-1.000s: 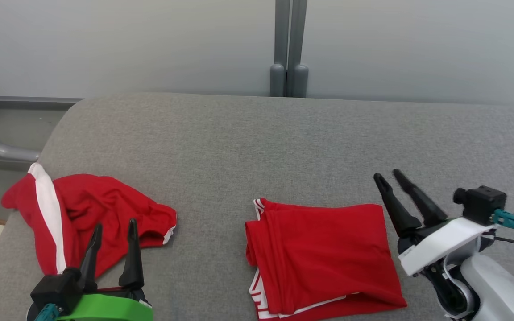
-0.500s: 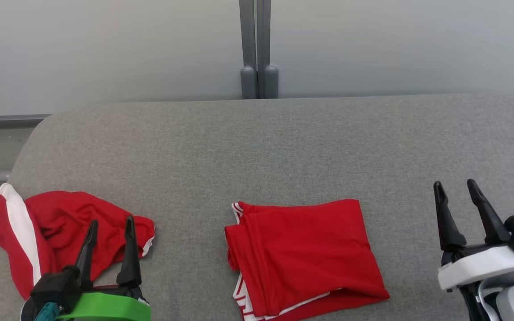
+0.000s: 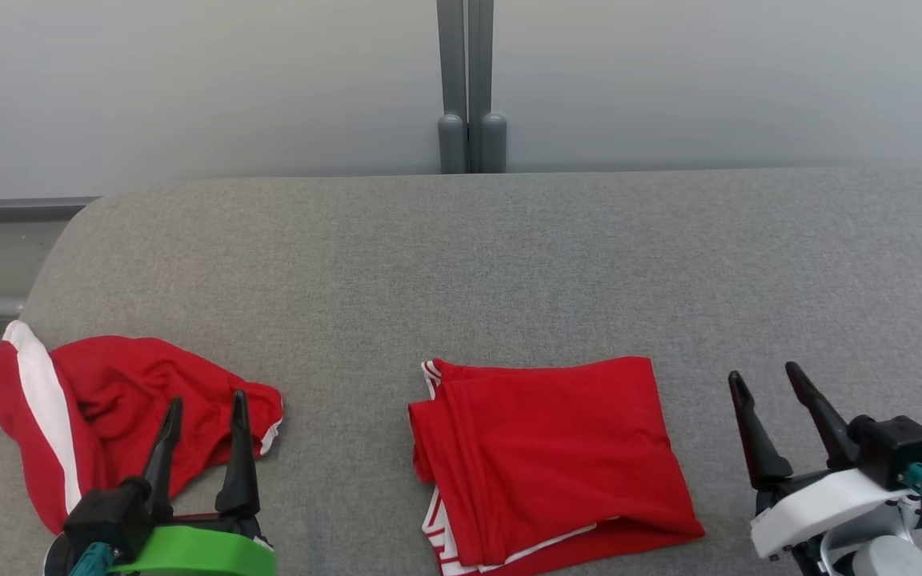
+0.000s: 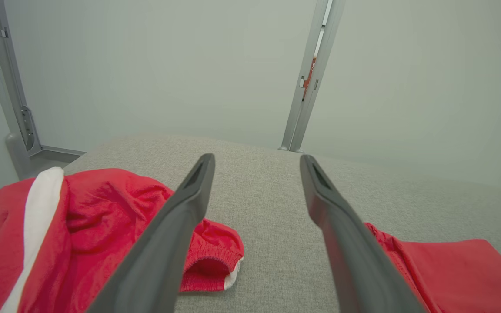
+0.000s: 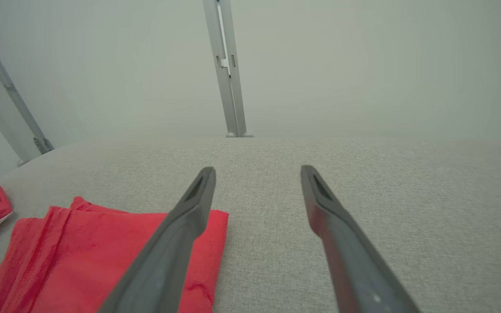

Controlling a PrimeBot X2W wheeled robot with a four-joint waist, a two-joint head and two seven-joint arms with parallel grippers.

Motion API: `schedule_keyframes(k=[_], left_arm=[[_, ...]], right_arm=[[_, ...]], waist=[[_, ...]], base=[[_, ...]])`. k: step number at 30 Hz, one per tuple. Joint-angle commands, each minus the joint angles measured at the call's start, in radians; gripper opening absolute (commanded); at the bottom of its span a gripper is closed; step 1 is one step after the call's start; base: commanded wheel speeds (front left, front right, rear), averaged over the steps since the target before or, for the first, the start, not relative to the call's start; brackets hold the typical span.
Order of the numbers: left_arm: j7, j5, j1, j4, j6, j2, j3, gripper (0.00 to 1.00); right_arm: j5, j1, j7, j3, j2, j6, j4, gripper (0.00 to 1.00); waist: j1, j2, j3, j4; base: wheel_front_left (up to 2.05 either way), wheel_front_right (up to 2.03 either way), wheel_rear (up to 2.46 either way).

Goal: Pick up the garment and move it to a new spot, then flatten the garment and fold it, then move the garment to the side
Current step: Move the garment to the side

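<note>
Grey counter (image 3: pixel 509 264) bears a folded red garment (image 3: pixel 549 456) at its front edge, while left end effector (image 3: pixel 206 398) and right end effector (image 3: pixel 763 371) stand spread, empty.

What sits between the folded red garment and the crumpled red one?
Nothing: bare grey cushion separates the folded garment from the crumpled garment, seen in the head view.

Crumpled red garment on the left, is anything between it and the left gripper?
Nothing visible. The open left gripper is at the near edge of the crumpled garment; the folded garment lies apart to its right.
</note>
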Motion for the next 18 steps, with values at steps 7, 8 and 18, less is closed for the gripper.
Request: schedule_keyframes(k=[7, 8, 18], left_arm=[[-0.002, 0.002, -0.016, 0.013, -0.003, 0.0, -0.016, 1.0], [-0.002, 0.001, -0.019, 0.013, -0.003, 0.0, -0.018, 1.0], [-0.002, -0.005, -0.046, 0.025, -0.003, -0.001, -0.041, 1.0]], right_arm=[[0.104, -0.126, 0.162, 0.126, -0.016, 0.0, 0.154, 1.0], [0.118, -0.142, 0.187, 0.132, -0.013, 0.0, 0.177, 1.0], [0.262, -0.24, 0.378, 0.159, 0.009, 0.0, 0.401, 1.0]], waist=[[0.0, 0.0, 0.007, 0.039], [0.0, 0.0, 0.01, 0.046], [0.0, 0.0, 0.05, 0.128]], base=[[0.0, 0.0, 0.0], [0.0, 0.0, 0.0], [0.0, 0.0, 0.0]])
